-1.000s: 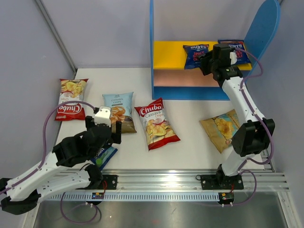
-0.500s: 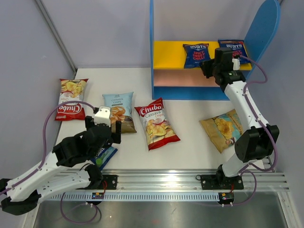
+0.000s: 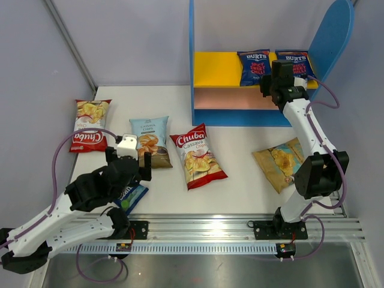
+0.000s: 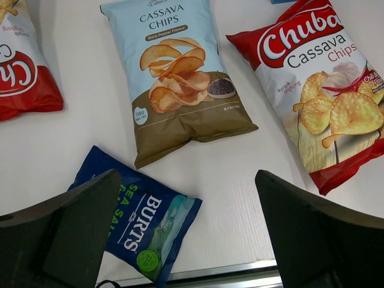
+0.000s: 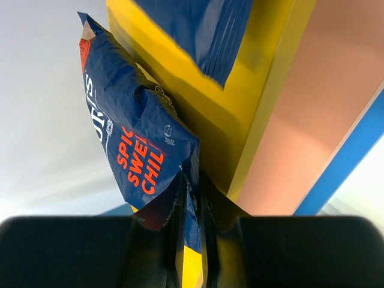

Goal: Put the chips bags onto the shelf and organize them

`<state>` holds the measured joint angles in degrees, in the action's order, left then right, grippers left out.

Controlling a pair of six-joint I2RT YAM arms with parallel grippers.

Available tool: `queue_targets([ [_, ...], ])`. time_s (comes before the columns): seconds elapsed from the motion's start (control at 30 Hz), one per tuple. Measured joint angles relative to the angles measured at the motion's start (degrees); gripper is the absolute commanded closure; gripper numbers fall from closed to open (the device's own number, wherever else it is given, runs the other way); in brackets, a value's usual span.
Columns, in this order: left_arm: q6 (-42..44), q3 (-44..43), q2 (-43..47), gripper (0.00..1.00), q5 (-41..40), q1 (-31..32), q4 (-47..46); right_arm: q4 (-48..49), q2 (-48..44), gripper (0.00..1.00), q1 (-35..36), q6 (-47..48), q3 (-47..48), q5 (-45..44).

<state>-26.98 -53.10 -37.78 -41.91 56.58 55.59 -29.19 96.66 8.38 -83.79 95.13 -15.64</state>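
Note:
The shelf (image 3: 207,69) stands at the back, with blue sides, a yellow upper board and a pink middle board. My right gripper (image 3: 268,83) is shut on the lower edge of a dark blue Burts bag (image 3: 254,65) (image 5: 129,141), which stands upright on the yellow board beside a second Burts bag (image 3: 298,60) (image 5: 198,30). My left gripper (image 4: 186,240) is open and empty above a third Burts bag (image 4: 144,219) (image 3: 131,196). On the table lie two red-white Chuba bags (image 3: 90,123) (image 3: 197,156), a cassava bag (image 3: 150,139) (image 4: 177,78) and a tan-gold bag (image 3: 279,162).
A metal rail (image 3: 240,228) runs along the table's near edge. Grey walls enclose the table on the left, back and right. The shelf's pink middle board (image 3: 231,99) holds nothing.
My right gripper has lifted the Burts bag from a tilted lie to upright and shifted it right, closer to the second Burts bag. The left arm has hardly moved.

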Motion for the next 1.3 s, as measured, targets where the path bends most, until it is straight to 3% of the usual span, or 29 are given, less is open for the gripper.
queue_targets([
  [0.23,0.0,0.0,0.3,0.01,0.0,-0.7,0.0,-0.1,0.1,0.8,-1.8,-1.1,0.1,-0.4],
  [0.3,0.0,0.0,0.3,0.01,0.0,-0.9,0.0,0.3,0.3,0.72,-1.9,-1.2,0.0,0.0],
  [0.33,0.0,0.0,0.3,0.01,0.0,-1.0,0.0,0.5,0.3,0.59,-1.9,-1.3,0.0,0.2],
  [0.43,0.0,0.0,0.3,0.01,0.0,-1.5,0.0,2.3,0.2,0.43,-1.9,-1.5,0.1,0.8],
  [0.7,0.0,0.0,0.3,0.01,-0.2,-4.5,0.0,0.6,-2.9,0.33,-1.9,1.0,-0.9,1.8],
  [0.87,-1.0,0.0,0.3,0.01,-0.7,-9.4,0.1,-0.9,-10.7,0.24,-2.1,3.1,-6.6,1.9],
  [0.9,-1.4,0.0,0.3,0.01,-0.9,-10.8,0.1,-0.8,-12.4,0.18,-2.1,3.8,-7.8,2.0],
  [0.93,-1.6,0.0,0.3,0.01,-1.0,-12.0,0.1,-0.6,-14.7,0.01,-2.1,4.5,-9.5,2.3],
  [1.13,-2.0,0.0,-1.4,0.01,0.2,-27.8,-0.4,4.1,-28.0,0.01,-2.1,17.0,-17.8,9.8],
  [1.3,-1.4,0.1,-5.6,0.01,6.1,-47.3,-2.7,9.7,-37.8,0.01,-2.2,29.4,-28.6,26.0],
])
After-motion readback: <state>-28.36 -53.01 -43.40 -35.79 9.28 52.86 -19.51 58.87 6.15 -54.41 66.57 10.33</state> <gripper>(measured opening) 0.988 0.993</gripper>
